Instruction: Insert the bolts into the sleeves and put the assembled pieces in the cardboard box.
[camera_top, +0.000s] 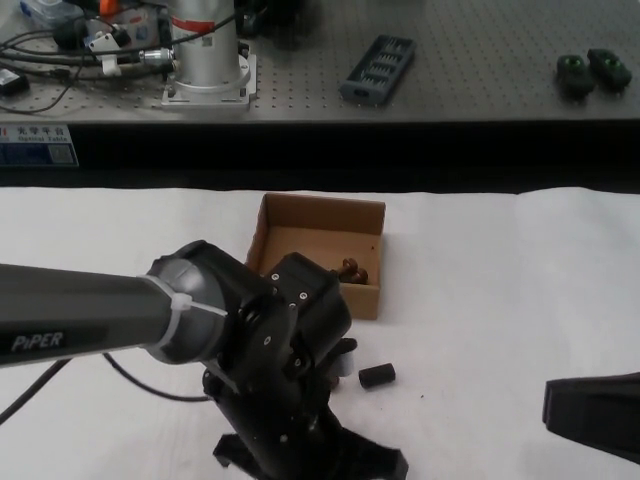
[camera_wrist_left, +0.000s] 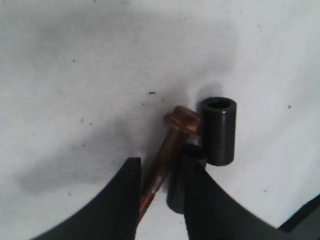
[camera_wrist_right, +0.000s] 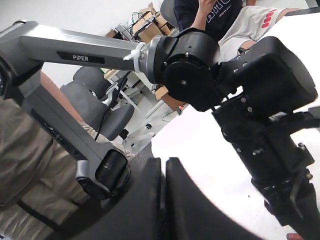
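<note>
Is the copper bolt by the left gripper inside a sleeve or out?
Out: the bolt lies bare between the fingers of the left gripper, beside a black sleeve.

The left arm (camera_top: 250, 320) is looming over the cloth (camera_top: 500, 270) at the cardboard box's (camera_top: 322, 212) seven o'clock, blocking that side. A sleeve (camera_top: 377, 376) is lying at five o'clock. The cloth is lying bare at three o'clock. A bolt (camera_wrist_left: 172, 145) and sleeves (camera_wrist_left: 218, 131) are crowding the left gripper's (camera_wrist_left: 162, 200) parted fingers.
</note>
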